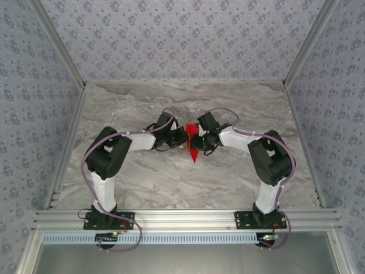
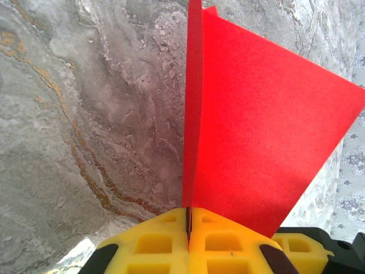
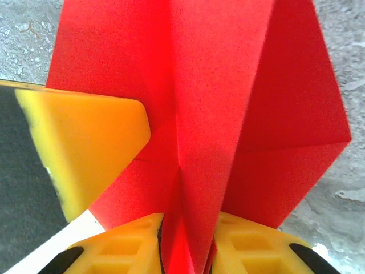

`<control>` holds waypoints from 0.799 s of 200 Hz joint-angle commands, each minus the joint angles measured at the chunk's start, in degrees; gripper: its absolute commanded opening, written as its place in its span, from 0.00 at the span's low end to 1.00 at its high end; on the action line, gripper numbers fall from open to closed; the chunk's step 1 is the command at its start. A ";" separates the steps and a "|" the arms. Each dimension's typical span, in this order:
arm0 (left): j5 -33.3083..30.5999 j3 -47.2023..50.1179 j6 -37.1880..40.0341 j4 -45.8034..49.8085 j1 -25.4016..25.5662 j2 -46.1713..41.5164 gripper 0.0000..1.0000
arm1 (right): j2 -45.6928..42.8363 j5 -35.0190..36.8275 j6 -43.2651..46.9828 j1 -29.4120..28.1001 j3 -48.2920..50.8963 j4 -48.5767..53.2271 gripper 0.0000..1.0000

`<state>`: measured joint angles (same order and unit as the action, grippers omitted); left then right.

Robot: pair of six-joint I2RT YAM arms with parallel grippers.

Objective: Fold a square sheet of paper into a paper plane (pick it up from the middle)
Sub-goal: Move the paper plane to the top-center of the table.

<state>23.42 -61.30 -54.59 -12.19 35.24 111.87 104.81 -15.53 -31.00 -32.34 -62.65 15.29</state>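
Paper: the thin bright red paper sheet point(image 1: 193, 149), folded to a pointed shape, is held over the middle of the grey marble table point(image 1: 171, 182), its tip toward the table's near edge
Left gripper point(image 2: 187, 214): yellow jaws pressed together, pinching the paper's edge
Right gripper point(image 3: 188, 222): jaws stand narrow around the folded ridge; I cannot tell if they press it
Handling: very light, soft, creases easily, probably slips; better to hold the thick middle fold, not a loose flap

Folded bright red paper plane point(image 1: 193, 149), sharp-pointed
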 commanded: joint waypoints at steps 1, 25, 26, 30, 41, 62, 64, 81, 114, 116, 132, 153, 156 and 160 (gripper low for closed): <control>1.09 0.15 0.01 0.04 -0.34 0.34 0.10 | 1.70 1.84 0.16 -0.73 -2.13 2.63 0.21; 0.76 0.21 0.40 1.42 -1.57 -1.77 0.19 | 1.11 4.51 0.47 -0.81 -2.69 4.58 0.12; 0.75 0.21 0.47 1.53 -1.62 -1.89 0.19 | 1.06 4.70 0.53 -0.80 -2.71 4.71 0.12; 0.55 0.29 0.64 2.07 -2.02 -2.39 0.21 | 0.79 5.27 0.78 -0.84 -2.78 5.36 0.12; -0.31 0.44 1.37 3.79 -2.90 -4.04 0.26 | 0.11 6.83 1.51 -0.93 -3.30 7.26 0.11; -2.73 0.77 3.20 7.84 -4.65 -7.46 0.37 | -0.90 10.35 3.03 -1.07 -4.56 11.71 0.11; -3.04 0.81 3.35 8.22 -4.85 -7.81 0.38 | -0.99 10.65 3.20 -1.06 -4.66 12.07 0.11; -6.54 1.27 4.63 11.90 -6.06 -10.33 0.47 | -0.43 13.25 4.08 -1.32 -5.12 14.17 0.12; -20.71 1.04 5.41 23.41 -6.47 -14.49 0.79 | 2.76 17.91 2.71 -1.93 -8.63 15.55 0.15; -21.27 1.12 5.38 23.83 -6.54 -14.71 0.80 | 2.90 18.10 2.35 -2.00 -8.69 15.54 0.15; -24.98 1.44 5.27 26.54 -6.73 -15.95 0.87 | 3.93 18.76 2.16 -2.35 -9.61 15.74 0.16; -26.84 1.19 5.59 28.75 -6.93 -16.38 0.91 | 5.25 18.68 1.96 -2.73 -10.60 15.99 0.18; -26.92 1.19 5.58 28.91 -7.00 -16.50 0.91 | 5.36 18.69 1.99 -2.73 -10.64 16.04 0.18; -27.05 1.12 5.63 29.05 -7.03 -16.51 0.92 | 5.63 18.63 1.95 -2.82 -10.82 16.00 0.18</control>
<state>1.98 -60.47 -49.93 10.76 28.69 96.84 108.22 0.73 -28.08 -34.46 -71.57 28.60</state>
